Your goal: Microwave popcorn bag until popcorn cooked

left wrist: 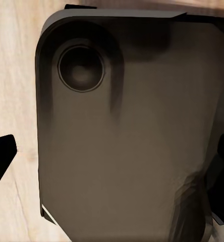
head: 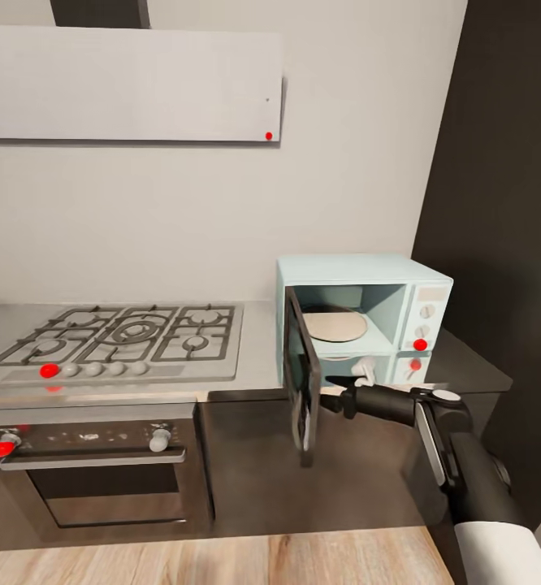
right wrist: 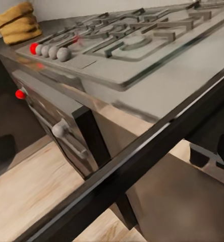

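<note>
Tan popcorn bag [right wrist: 17, 22] beside the gas hob [right wrist: 137, 38] looks soft, light; grip its rolled rim. Right gripper [head: 329, 398] at the microwave [head: 360, 321] door: state unclear.

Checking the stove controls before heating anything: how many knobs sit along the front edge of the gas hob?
5: one red knob at the left end, then four grey knobs in a row to its right. None looks hidden.

Smooth grey metallic countertop [head: 258, 357], glossy mint microwave [head: 360, 321] casing, perhaps plastic, coarse tan cloth popcorn bag [right wrist: 16, 22]
</note>
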Robot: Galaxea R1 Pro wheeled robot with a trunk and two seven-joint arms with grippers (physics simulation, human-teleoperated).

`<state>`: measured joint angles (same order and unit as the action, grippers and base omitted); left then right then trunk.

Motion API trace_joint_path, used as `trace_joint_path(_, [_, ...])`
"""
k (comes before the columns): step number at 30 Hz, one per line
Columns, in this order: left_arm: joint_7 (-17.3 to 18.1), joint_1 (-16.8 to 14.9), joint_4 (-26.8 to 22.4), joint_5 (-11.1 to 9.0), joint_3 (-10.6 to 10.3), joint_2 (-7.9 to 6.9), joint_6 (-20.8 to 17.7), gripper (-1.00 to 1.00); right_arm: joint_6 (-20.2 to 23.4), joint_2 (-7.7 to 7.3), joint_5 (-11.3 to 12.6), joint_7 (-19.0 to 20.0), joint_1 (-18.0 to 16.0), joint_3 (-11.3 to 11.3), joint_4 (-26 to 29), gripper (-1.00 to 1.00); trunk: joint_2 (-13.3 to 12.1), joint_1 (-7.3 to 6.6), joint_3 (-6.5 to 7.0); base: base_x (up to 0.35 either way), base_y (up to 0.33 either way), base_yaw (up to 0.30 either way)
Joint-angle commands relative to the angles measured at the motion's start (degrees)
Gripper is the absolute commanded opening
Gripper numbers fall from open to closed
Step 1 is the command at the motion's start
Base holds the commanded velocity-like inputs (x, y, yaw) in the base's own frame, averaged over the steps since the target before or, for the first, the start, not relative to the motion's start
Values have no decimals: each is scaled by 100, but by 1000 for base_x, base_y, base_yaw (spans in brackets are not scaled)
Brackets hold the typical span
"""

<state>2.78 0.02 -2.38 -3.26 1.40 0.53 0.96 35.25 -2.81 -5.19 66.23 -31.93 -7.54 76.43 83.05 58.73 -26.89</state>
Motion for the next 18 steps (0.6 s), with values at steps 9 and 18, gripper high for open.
trace_joint_path(9, [21,-2,1,-34,10,0,9,100,53,0,-8,14,-6,207,12,100,3,0,-4,0,55,0])
trace_joint_path(18, [21,-2,1,-34,10,0,9,100,-7,-246,-1,-345,-6,-147,4,100,3,0,-4,0,0,0])
